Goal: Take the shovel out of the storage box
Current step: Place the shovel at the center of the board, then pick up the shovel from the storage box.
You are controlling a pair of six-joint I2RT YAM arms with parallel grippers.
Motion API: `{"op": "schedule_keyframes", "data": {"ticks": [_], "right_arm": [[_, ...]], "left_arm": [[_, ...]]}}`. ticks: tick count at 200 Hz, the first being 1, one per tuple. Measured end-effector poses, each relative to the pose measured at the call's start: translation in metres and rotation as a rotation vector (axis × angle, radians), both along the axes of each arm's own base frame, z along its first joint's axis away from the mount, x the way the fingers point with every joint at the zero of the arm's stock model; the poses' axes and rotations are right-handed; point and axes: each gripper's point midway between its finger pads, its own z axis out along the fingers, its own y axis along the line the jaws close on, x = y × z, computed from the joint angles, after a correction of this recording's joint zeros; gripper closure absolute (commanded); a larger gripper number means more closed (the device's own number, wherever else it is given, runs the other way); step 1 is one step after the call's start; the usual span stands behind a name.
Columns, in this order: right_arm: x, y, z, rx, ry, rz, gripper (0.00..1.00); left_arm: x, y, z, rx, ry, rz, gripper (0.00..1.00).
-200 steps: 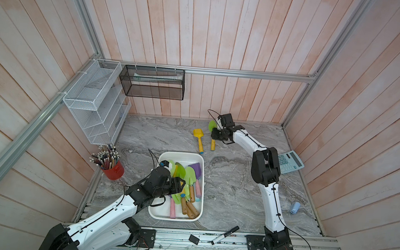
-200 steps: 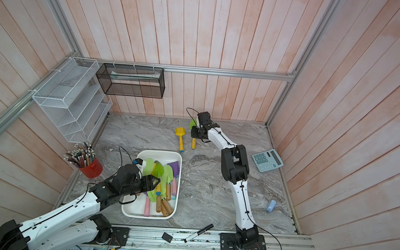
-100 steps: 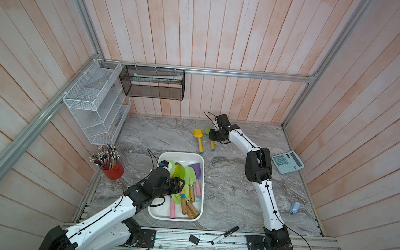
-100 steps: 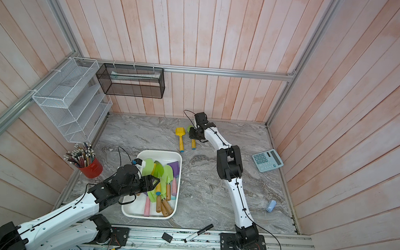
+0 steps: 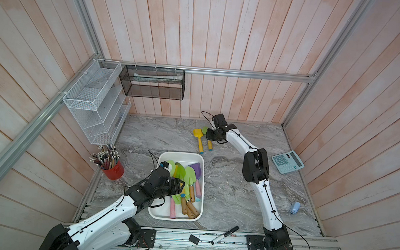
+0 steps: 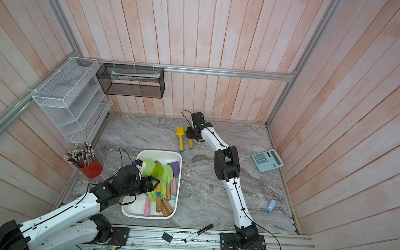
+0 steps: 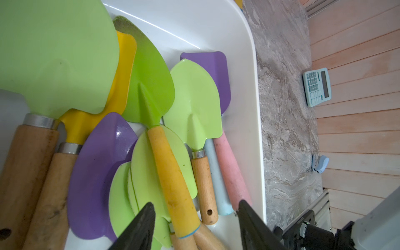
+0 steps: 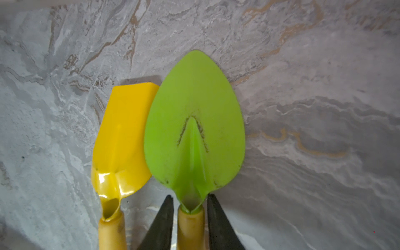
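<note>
Top views both show the marble table point(image 5: 233, 182) filling the lower half of the frame. The storage box point(image 5: 182, 155) sits low and centre-left on it, its long side running up the picture. A heap of shovels point(image 5: 187, 178) lies inside, blades toward the far end and handles toward the near end. They overlap, so any one of them probably has to be drawn out by its handle.

The left arm reaches in from the lower left, and the left gripper point(image 7: 194, 203) hangs over the heap. In the left wrist view its jaws stand well apart and straddle the handle of a yellow-handled shovel point(image 7: 151, 86) without closing on it, seemingly lined up for a pick.

At upper centre, just beyond the box's far rim, a green shovel point(image 8: 194, 121) lies flat on the marble just beside a yellow shovel point(image 8: 125, 129). Their blades touch, as if laid out in a row. In the right wrist view the right gripper point(image 8: 190, 195) flanks the green shovel's handle with a thin gap on each side. I judge it released, not clamped. That shovel is out of the box, and many remain inside.
</note>
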Motion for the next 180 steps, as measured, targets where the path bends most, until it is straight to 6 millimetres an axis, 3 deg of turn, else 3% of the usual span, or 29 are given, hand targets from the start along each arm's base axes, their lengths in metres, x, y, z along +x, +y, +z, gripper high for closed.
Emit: {"op": "schedule_keyframes", "data": {"ticks": [59, 88, 108, 151, 164, 180], "right_arm": [[-0.001, 0.0, 0.001, 0.004, 0.002, 0.006, 0.56], [-0.019, -0.01, 0.006, -0.003, 0.029, 0.007, 0.53], [-0.037, -0.022, 0.029, 0.006, 0.016, 0.003, 0.53], [-0.07, -0.044, 0.112, 0.1, -0.137, -0.017, 0.53], [-0.082, -0.049, 0.125, 0.125, -0.168, -0.018, 0.53], [-0.098, -0.054, 0.128, 0.143, -0.18, -0.016, 0.53]], "left_arm": [[-0.002, -0.001, -0.003, 0.005, 0.009, -0.008, 0.37], [-0.006, -0.006, -0.013, 0.03, 0.04, -0.03, 0.37], [-0.011, -0.01, -0.024, 0.057, 0.072, -0.048, 0.37], [-0.01, -0.017, -0.037, 0.116, 0.117, -0.06, 0.37], [-0.008, -0.02, -0.037, 0.135, 0.12, -0.06, 0.38], [-0.005, -0.021, -0.035, 0.146, 0.117, -0.055, 0.4]]}}
